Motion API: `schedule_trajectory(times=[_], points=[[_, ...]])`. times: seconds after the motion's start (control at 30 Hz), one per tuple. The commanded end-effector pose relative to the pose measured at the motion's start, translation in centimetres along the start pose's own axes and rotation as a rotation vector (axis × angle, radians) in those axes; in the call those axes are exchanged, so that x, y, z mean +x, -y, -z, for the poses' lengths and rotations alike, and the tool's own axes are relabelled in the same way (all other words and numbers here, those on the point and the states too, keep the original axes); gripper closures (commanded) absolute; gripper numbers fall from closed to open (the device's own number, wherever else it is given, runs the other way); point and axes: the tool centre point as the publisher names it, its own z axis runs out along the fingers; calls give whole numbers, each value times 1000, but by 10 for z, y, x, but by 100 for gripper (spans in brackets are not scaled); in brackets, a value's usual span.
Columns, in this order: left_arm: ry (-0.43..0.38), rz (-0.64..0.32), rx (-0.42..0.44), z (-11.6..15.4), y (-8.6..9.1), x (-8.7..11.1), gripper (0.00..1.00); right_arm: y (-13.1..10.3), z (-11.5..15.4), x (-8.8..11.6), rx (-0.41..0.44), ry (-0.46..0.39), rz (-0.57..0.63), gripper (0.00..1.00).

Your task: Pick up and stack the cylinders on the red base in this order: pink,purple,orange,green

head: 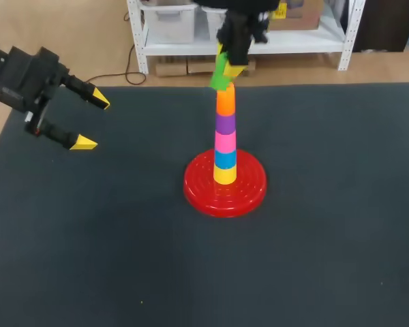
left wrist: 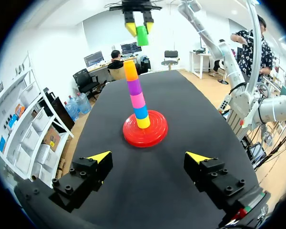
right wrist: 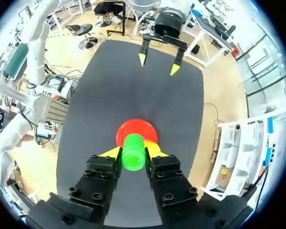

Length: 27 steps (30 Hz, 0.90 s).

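While the right gripper (head: pixel 229 63) hangs over the middle of the dark table (head: pixel 327 259), its 2 yellow-tipped fingers are clamped on the green cylinder (head: pixel 221 76) from 2 sides. In the head view the cylinder looks slightly tilted. The left wrist view shows the green cylinder (left wrist: pixel 142 36) in the air above the stack, with a clear gap between it and the top piece. The stack stands upright at the centre of the red base (head: pixel 253 189) and has 5 cylinders. From the bottom they are yellow (head: pixel 224 175), blue (head: pixel 225 159), pink (head: pixel 225 141), purple (head: pixel 225 123) and orange (head: pixel 225 101). In the right wrist view the green cylinder (right wrist: pixel 133 152) sits between the right gripper's own fingertips and hides most of the stack, with the red base (right wrist: pixel 136 127) showing just beyond it. The left gripper (head: pixel 91 122) is at the table's left edge, well apart from the base. Its 2 fingers are spread wide and hold nothing. In the left wrist view the left gripper (left wrist: pixel 149 157) points across the table toward the red base (left wrist: pixel 157 136) and the stack, with the right gripper (left wrist: pixel 139 25) high above them.
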Motion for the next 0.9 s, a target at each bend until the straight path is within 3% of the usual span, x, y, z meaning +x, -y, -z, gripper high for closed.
schedule_trajectory(times=[0.03,0.37,0.9], points=[[0,-1,-2,-1,0,1,0,13,10,2,-21,-21,-6,100],[0,-1,-2,-1,0,1,0,33,2,6,-68,-102,-1,100],[0,-1,-2,-1,0,1,0,31,-25,15,-113,-141,-12,100]])
